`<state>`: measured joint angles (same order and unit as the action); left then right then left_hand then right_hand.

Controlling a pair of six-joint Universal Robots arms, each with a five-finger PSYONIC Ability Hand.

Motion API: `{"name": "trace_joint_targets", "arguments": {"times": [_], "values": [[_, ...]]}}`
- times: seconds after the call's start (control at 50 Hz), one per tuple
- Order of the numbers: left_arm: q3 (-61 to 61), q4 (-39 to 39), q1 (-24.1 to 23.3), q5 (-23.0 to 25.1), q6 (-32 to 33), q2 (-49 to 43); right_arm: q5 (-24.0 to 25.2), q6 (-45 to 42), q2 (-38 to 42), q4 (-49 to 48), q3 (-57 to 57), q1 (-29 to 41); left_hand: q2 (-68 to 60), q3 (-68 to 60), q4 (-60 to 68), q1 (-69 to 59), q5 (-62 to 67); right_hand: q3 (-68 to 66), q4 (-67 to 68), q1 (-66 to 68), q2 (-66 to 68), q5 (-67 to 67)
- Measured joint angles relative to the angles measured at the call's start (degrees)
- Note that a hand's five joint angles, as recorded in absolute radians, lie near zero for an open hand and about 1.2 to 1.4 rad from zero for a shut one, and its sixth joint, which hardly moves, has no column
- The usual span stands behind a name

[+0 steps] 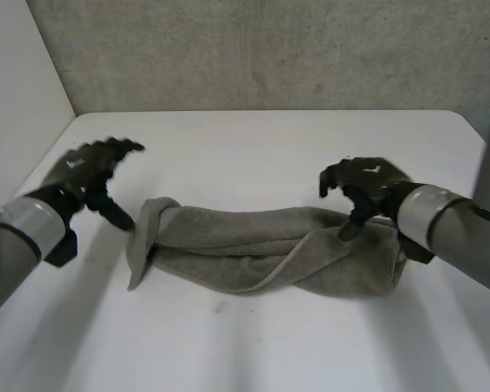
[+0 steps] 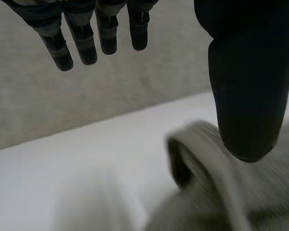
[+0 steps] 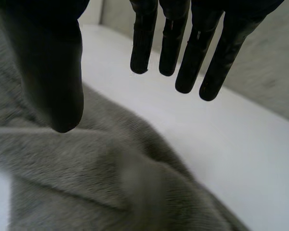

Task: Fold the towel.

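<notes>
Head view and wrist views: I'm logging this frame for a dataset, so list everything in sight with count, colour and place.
towel: one, grey-brown, bunched and twisted lengthwise on the table's middle, between the two hands.
table: one, white, under the towel.
wall: one, grey, behind the table.
left hand: one, black, fingers straight and holding nothing, beside one end of the towel.
right hand: one, black, fingers relaxed and holding nothing, over the towel's other end.
arms: two, grey, left arm and right arm, coming in from the near corners.
</notes>
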<state>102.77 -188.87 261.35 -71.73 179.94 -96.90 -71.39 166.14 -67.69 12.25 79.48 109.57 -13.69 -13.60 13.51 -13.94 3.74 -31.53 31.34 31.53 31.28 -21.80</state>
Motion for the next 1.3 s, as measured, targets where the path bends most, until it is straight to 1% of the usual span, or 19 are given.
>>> {"name": "trace_joint_targets", "arguments": {"times": [0.06,0.14,0.26,0.36,0.4,0.44,0.46,0.5,0.58,0.68,0.76,0.84,0.88,0.9,0.96,1.04,1.1,1.2,1.3], "values": [[3.3,0.8,0.2,4.7,5.8,0.9,0.5,-3.1,5.4,5.4,-6.2,1.3,-0.1,-0.1,0.0,0.0,0.1,-0.5,0.5,0.7,0.2,-0.5],[6.6,2.1,0.3,8.3,11.7,1.3,0.8,-8.4,10.9,10.0,-12.2,2.5,-0.5,-0.5,0.0,0.0,0.5,-0.2,0.3,-0.1,0.1,0.5],[9.6,4.7,0.4,10.7,18.2,1.2,0.4,-15.7,17.4,12.2,-18.2,3.5,-0.7,-0.8,0.8,0.0,0.7,-0.2,0.3,-0.2,0.1,1.2],[10.2,6.3,0.5,11.9,21.3,0.8,-0.1,-18.1,20.3,12.1,-20.3,3.7,-0.7,-0.8,0.8,0.0,0.8,-1.2,1.3,1.4,1.3,-0.6],[10.3,6.8,0.6,12.5,22.3,0.5,-0.3,-18.4,21.0,11.9,-20.9,3.7,-0.7,-0.8,0.8,0.0,0.8,-7.2,7.3,7.2,7.2,-7.2],[10.3,7.3,0.6,13.1,23.5,-0.3,-0.4,-18.6,21.8,11.8,-21.6,3.7,-0.7,-0.8,0.8,0.0,0.8,-17.2,17.3,17.1,17.6,-16.5],[10.2,7.3,0.6,13.2,23.7,-0.5,-0.5,-18.6,21.9,11.8,-21.7,3.7,-0.7,-0.8,0.8,0.0,0.8,-19.8,19.8,19.7,20.2,-18.9],[10.1,7.5,0.6,13.5,24.3,-1.6,-0.5,-18.4,21.8,11.8,-22.0,3.7,-0.7,-0.8,0.8,0.0,0.8,-31.1,30.8,31.4,31.5,-30.5],[9.5,7.4,0.3,13.5,24.3,-3.5,-0.3,-17.8,20.2,11.6,-22.0,3.8,-0.7,-0.7,0.7,0.0,0.6,-43.6,44.5,45.0,44.3,-44.4],[8.2,7.0,-0.4,13.1,23.4,-6.2,-0.1,-16.0,15.3,11.2,-20.9,4.1,-0.5,-0.6,0.6,0.1,0.4,-44.2,45.3,45.3,44.3,-45.1],[6.2,6.8,-1.0,12.2,20.6,-8.2,0.0,-13.5,10.5,10.9,-19.5,4.2,-0.4,-0.5,0.6,0.2,0.3,-44.2,45.3,45.3,44.3,-45.1],[3.6,6.7,-1.7,10.4,14.9,-9.6,0.1,-11.3,6.2,10.8,-17.8,4.2,-0.4,-0.5,0.6,0.2,0.2,-44.2,45.3,45.3,44.3,-45.1],[1.3,6.7,-2.2,8.6,8.9,-10.7,0.1,-10.0,3.1,10.7,-16.3,4.3,-0.4,-0.5,0.6,0.2,0.2,-44.2,45.3,45.3,44.3,-45.1],[0.9,6.8,-2.4,8.3,7.8,-10.9,0.1,-9.7,2.5,10.6,-16.0,4.3,-0.4,-0.5,0.6,0.2,0.2,-44.2,45.3,45.3,44.3,-45.1],[-1.6,6.9,-3.4,6.8,1.6,-11.9,0.1,-8.4,-0.5,10.4,-14.6,4.6,-0.4,-0.5,0.6,0.1,0.2,-44.2,45.3,45.3,44.3,-45.1],[-4.2,7.1,-5.4,5.8,-3.5,-12.6,0.0,-5.7,-3.9,10.0,-13.7,4.9,-0.4,-0.5,0.6,0.0,0.3,-44.2,45.3,45.4,44.3,-45.1],[-5.6,7.2,-6.7,5.3,-5.0,-12.6,-0.1,-3.8,-6.0,9.9,-13.7,5.1,-0.4,-0.5,0.6,0.0,0.3,-44.2,45.3,45.4,44.3,-45.1],[-6.9,7.2,-8.7,3.9,-5.4,-12.3,-0.2,-1.7,-9.0,9.7,-14.2,5.1,-1.0,-1.1,1.2,-0.5,1.0,-44.2,45.3,45.4,44.3,-45.1],[-7.3,7.1,-10.7,1.9,-5.3,-12.3,-1.1,-1.0,-11.1,9.7,-14.6,5.1,-8.6,-8.7,8.7,-8.3,8.6,-44.2,45.3,45.4,44.3,-45.1]]}}
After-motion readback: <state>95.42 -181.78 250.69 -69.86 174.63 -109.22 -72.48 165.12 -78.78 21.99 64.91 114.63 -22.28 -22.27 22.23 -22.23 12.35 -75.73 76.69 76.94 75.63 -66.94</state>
